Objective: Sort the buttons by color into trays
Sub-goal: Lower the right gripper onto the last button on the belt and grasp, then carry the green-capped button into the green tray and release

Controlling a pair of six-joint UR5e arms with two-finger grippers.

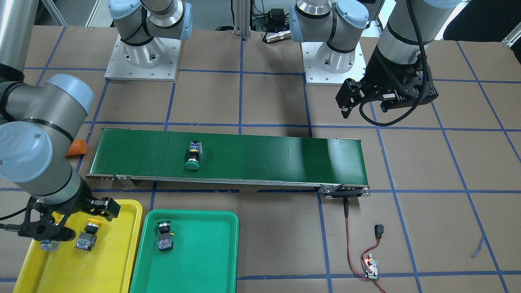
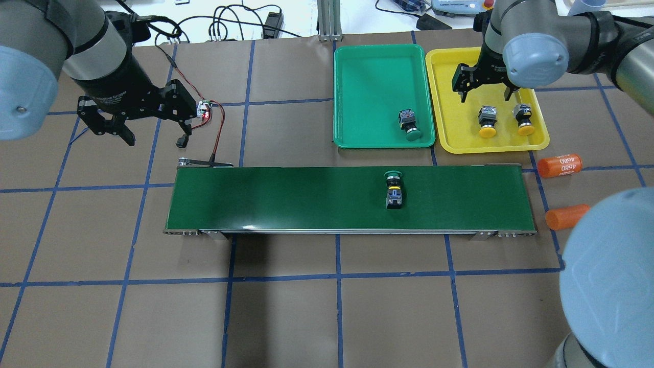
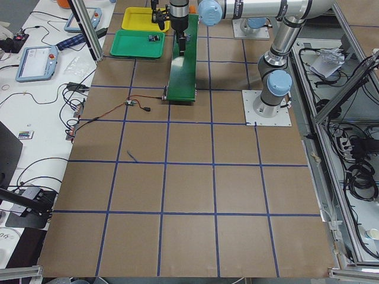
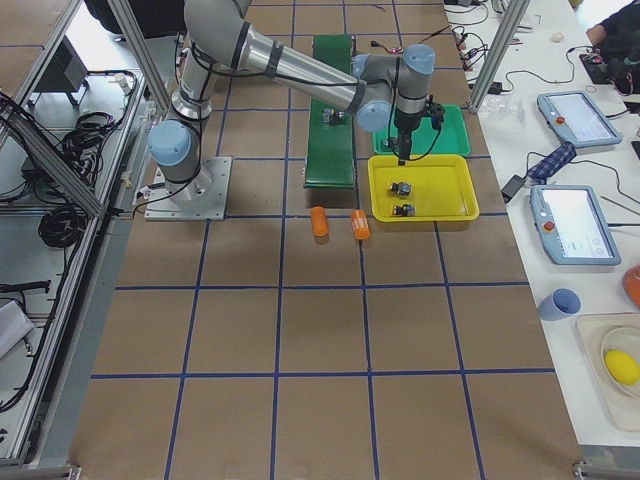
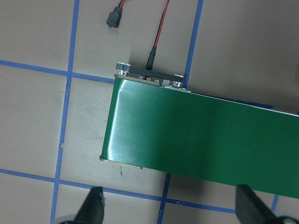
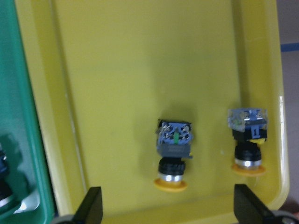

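Note:
One green-capped button lies on the dark green conveyor belt, cap toward the trays. Another green button lies in the green tray. Two yellow-capped buttons lie side by side in the yellow tray. My right gripper hangs open and empty just above the yellow tray; its wrist view looks down on both yellow buttons. My left gripper is open and empty over the table beyond the belt's left end.
Two orange cylinders lie on the table off the belt's right end. A small circuit board with red and black wires sits near the belt's left end, far below and to one side of my left gripper. Blue tape lines grid the brown table.

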